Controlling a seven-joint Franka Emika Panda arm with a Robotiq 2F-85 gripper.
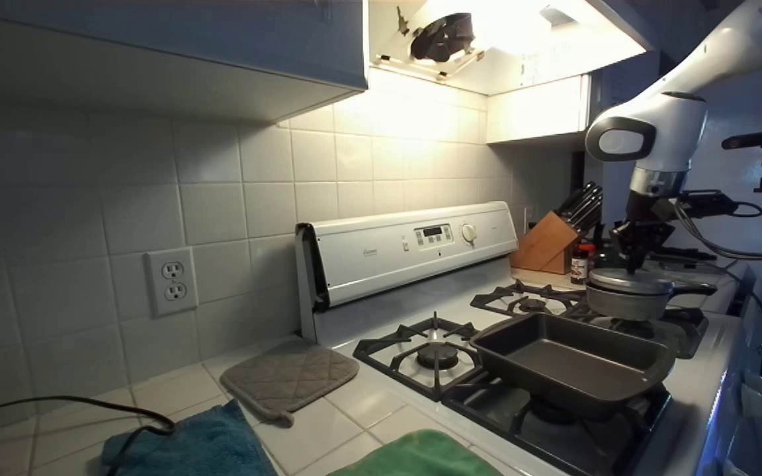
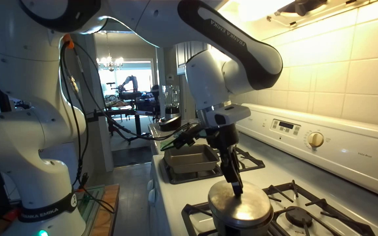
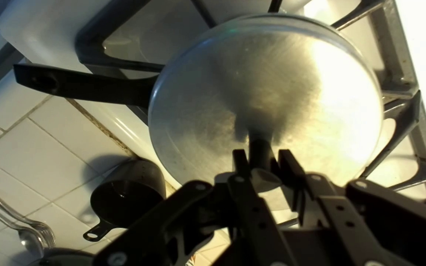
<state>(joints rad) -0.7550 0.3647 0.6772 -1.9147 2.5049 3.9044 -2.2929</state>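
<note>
Covering the saucepan point(image 1: 626, 305), the metal lid point(image 2: 249, 206) has its black knob point(image 3: 261, 153) pinched in the closed gripper point(image 2: 238, 191). Both are on the stove point(image 2: 176, 193), a dark baking pan point(image 1: 573, 357) nearby. From where I stand, this looks like the lid-handling step; whether it's fully seated, I can't tell. Next calls for a straight lift, or a gentle release if it's seated.

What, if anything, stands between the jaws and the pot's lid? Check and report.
Nothing visible: in the wrist view the jaws are closed on the black knob of the lid. The dark cup sits off to the side on the counter, not in between.
</note>
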